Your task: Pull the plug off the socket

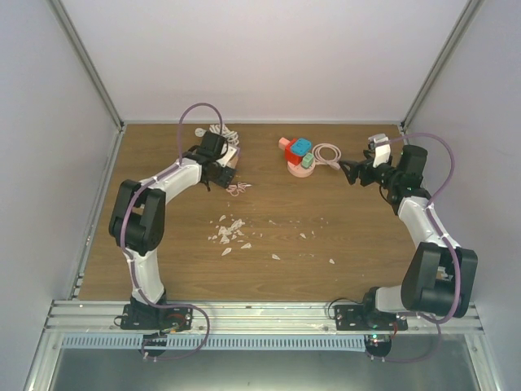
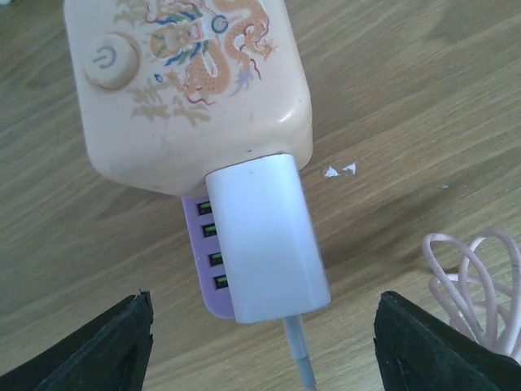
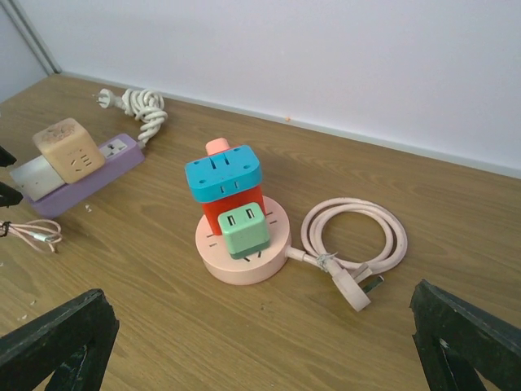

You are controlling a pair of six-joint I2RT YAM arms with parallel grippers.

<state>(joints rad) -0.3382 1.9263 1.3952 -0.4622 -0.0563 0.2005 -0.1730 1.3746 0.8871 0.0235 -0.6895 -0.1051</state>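
Straight ahead of your left hand point(image 2: 260, 342), fingers spread wide, the white plug point(image 2: 264, 240) sits in the purple socket strip point(image 2: 203, 269), its long axis running toward you; the right hand point(image 3: 260, 358), open too, is well apart.

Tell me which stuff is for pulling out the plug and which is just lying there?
For the job:
white plug
purple socket strip
beige cube adapter
left fingers

Just lying about:
round pink socket with colored adapters
coiled pink cord
thin pink cable
white scraps

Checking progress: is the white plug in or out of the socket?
In. The white plug sits seated against the beige socket cube.
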